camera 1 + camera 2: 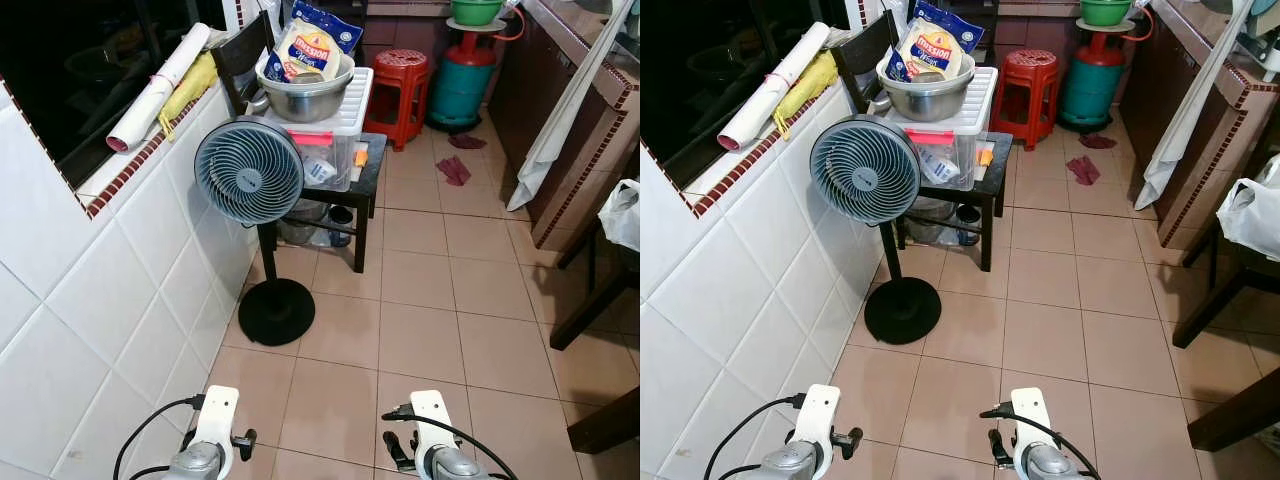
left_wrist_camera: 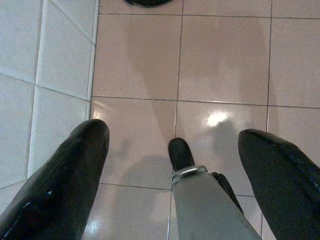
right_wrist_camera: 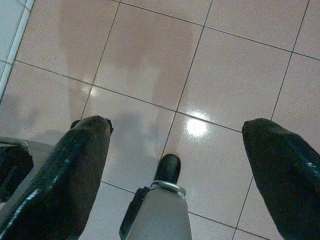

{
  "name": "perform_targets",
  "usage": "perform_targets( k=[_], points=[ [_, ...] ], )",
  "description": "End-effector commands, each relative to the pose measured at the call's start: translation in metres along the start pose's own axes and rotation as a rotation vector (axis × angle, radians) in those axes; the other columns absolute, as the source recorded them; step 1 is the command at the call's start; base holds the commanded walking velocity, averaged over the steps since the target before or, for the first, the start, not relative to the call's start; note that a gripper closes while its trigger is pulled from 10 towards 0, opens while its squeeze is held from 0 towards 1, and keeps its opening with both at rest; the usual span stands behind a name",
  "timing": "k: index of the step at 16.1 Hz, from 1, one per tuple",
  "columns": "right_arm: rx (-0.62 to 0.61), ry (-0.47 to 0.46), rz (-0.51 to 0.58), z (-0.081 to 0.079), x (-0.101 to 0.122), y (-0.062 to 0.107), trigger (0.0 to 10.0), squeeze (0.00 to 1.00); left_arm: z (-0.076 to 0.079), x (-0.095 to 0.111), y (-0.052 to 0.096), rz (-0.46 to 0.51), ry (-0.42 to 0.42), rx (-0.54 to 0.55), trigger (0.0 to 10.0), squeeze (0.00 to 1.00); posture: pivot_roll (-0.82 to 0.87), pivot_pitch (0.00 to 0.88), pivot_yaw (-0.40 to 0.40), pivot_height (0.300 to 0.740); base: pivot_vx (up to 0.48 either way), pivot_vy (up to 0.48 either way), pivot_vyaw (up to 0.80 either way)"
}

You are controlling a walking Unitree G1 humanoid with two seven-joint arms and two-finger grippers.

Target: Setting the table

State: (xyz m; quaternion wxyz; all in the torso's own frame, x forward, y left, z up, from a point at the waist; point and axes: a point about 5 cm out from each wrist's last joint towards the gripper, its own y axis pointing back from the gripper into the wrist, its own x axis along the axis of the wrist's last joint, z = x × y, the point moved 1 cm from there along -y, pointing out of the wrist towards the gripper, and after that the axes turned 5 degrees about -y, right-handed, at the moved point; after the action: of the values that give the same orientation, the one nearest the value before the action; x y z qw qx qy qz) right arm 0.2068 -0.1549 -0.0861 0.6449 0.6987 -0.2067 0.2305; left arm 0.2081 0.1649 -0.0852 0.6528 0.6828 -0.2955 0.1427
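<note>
My left arm (image 1: 207, 440) and right arm (image 1: 432, 440) hang low at the bottom of the eye views. The left gripper (image 2: 175, 135) is open over the pink floor tiles, beside the white tiled wall (image 2: 40, 85), and holds nothing. The right gripper (image 3: 177, 125) is likewise open above bare tiles. Ahead on the left, a steel bowl (image 1: 305, 92) holding a bag of wraps (image 1: 305, 45) rests on a clear plastic bin (image 1: 335, 140) on a black chair (image 1: 366, 185). A dark wooden table leg (image 1: 590, 305) stands at the right.
A grey standing fan (image 1: 248, 170) on a round black base (image 1: 276, 311) stands by the wall. Farther back are a red stool (image 1: 400, 90) and a teal gas cylinder (image 1: 462, 85). A white plastic bag (image 1: 622, 212) hangs at the right. A white cloth (image 1: 555, 125) drapes from the counter.
</note>
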Motion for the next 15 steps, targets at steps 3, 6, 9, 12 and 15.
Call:
perform_targets(
  k=[3,6,9,12,15],
  points=[
    [0.045,0.08,0.046,-0.009,0.038,-0.005,10.0,0.0,-0.019,-0.01,0.003,0.003,0.292,0.018,10.0,0.0,0.11,0.0,-0.092,0.74,0.0,0.0,0.0],
    [0.021,0.129,0.063,-0.005,0.036,-0.004,10.0,0.0,-0.017,-0.014,0.004,-0.015,0.277,0.023,10.0,0.0,0.1,0.0,-0.088,0.74,0.0,0.0,0.0],
    [0.029,0.117,0.04,-0.006,0.033,-0.004,10.0,0.0,-0.016,-0.018,0.004,-0.022,0.27,0.01,10.0,0.0,0.09,0.0,-0.074,0.74,0.0,0.0,0.0],
    [0.04,0.079,0.025,-0.007,0.028,-0.004,10.0,0.0,-0.017,-0.019,0.005,-0.026,0.2,-0.011,10.0,0.0,0.07,0.0,-0.04,0.74,0.0,0.0,0.0],
    [-0.002,-0.011,0.021,-0.001,0.018,-0.003,10.0,0.0,-0.021,-0.014,0.005,-0.025,0.093,-0.033,10.0,0.0,-0.01,0.0,0.041,0.74,0.0,0.0,0.0]
  ],
)
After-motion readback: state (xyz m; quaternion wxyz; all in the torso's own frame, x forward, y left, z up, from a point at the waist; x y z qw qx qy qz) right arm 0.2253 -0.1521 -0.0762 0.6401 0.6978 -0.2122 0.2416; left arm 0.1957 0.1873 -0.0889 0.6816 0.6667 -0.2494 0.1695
